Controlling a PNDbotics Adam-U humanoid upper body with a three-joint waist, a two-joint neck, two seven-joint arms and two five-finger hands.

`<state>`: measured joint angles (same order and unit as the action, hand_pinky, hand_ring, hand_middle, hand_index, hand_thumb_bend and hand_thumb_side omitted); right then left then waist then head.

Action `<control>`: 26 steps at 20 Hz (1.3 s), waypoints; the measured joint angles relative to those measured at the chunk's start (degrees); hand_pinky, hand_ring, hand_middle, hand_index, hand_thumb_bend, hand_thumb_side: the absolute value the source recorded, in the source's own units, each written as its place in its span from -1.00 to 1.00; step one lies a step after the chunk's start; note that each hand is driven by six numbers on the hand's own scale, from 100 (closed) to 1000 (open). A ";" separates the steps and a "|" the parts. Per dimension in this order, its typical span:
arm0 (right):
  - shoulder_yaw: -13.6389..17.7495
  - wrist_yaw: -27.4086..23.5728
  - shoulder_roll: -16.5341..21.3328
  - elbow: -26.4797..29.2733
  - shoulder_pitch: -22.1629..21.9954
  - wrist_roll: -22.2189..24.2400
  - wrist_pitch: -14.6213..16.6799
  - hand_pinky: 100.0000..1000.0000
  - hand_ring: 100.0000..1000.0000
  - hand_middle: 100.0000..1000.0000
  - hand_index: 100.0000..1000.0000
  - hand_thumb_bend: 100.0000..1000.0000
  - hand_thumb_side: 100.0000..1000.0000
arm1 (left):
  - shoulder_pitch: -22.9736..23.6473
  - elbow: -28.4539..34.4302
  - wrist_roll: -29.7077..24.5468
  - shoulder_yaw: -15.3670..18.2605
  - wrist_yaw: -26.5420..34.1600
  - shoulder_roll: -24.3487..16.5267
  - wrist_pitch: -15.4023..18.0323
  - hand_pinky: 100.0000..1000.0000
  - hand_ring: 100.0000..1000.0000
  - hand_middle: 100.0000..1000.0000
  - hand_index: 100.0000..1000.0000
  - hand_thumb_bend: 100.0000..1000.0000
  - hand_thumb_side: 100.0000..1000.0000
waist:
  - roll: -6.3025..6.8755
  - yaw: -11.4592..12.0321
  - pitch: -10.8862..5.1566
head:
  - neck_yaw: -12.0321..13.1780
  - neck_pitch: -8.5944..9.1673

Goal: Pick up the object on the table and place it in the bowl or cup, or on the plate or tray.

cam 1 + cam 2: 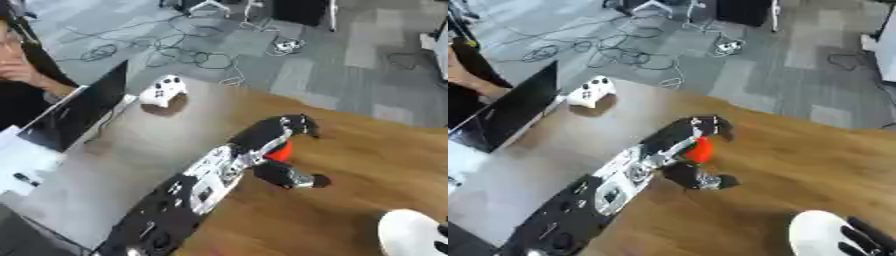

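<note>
- Left hand (689, 145): extended from the lower left across the wooden bench (798, 165); fingers and thumb spread open, with a small red object (701, 150) between them, not gripped.
- Red object: not held, on the bench's middle by that hand; shape mostly hidden by the fingers.
- White dish (409, 233): rounded, at the bench's lower right corner, well apart from the red object; whether bowl or plate cannot be told.
- Right hand (859, 239): only dark fingers show at the lower right edge, against the white dish; whether they are open or closed cannot be told.
- White game controller (164, 90): at the bench's far left edge.
- Laptop (74, 114): open, dark, at the left.
</note>
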<state>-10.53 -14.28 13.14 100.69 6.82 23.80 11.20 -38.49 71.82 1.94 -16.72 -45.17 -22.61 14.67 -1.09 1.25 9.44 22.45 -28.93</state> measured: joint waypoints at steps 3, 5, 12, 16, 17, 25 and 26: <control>-0.02 -0.06 -0.02 0.01 -0.02 0.16 0.15 0.81 0.88 0.87 0.84 -1.00 0.66 | -0.34 -3.60 -0.43 0.29 -5.42 0.93 0.46 0.41 0.54 0.57 0.54 0.08 0.59 | -0.46 -0.22 0.00 | 0.46 0.05; -0.03 -0.16 -0.03 0.03 -0.05 0.22 0.22 0.81 0.88 0.87 0.84 -1.00 0.65 | -0.36 -5.32 -0.63 0.34 -8.15 1.51 0.71 0.41 0.54 0.57 0.54 0.03 0.61 | -0.81 -0.51 0.00 | 0.84 0.09; -0.18 -0.24 -0.27 0.21 -0.51 0.44 0.44 0.81 0.88 0.87 0.84 -1.00 0.65 | -0.90 -8.59 -0.77 0.36 -13.34 2.72 1.96 0.41 0.54 0.57 0.54 -0.02 0.59 | -1.49 -1.17 -0.12 | 1.79 0.12; -0.30 -0.50 -0.51 0.31 -0.51 0.46 0.46 0.81 0.89 0.87 0.84 -1.00 0.65 | -1.22 -8.84 -0.64 0.26 -14.31 3.07 2.73 0.40 0.52 0.56 0.54 -0.02 0.59 | -1.59 -1.21 -0.17 | 2.06 0.13; -0.30 -0.59 -0.51 0.31 -0.51 0.47 0.46 0.81 0.89 0.87 0.84 -1.00 0.65 | -1.33 -8.74 -0.61 0.16 -14.62 3.07 2.87 0.40 0.52 0.56 0.54 -0.02 0.59 | -1.59 -1.22 -0.23 | 2.14 0.13; -0.31 -0.68 -0.51 0.31 -0.55 0.68 0.25 0.82 0.89 0.87 0.84 -1.00 0.66 | -3.96 -0.81 -1.31 -1.48 -12.19 2.94 3.16 0.36 0.49 0.53 0.51 0.08 0.60 | -1.32 -1.09 -0.55 | 2.29 0.53; -0.31 -0.68 -0.51 0.31 -0.55 0.69 0.23 0.82 0.89 0.87 0.84 -1.00 0.66 | -4.46 0.76 -1.63 -1.64 -10.73 2.89 2.84 0.35 0.48 0.53 0.51 0.08 0.60 | -1.25 -1.08 -0.72 | 2.30 0.53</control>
<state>-10.84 -14.95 12.63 101.00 6.26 24.49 11.44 -42.94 72.59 0.30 -18.35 -55.90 -19.72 17.51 -2.34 0.17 8.72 24.75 -28.40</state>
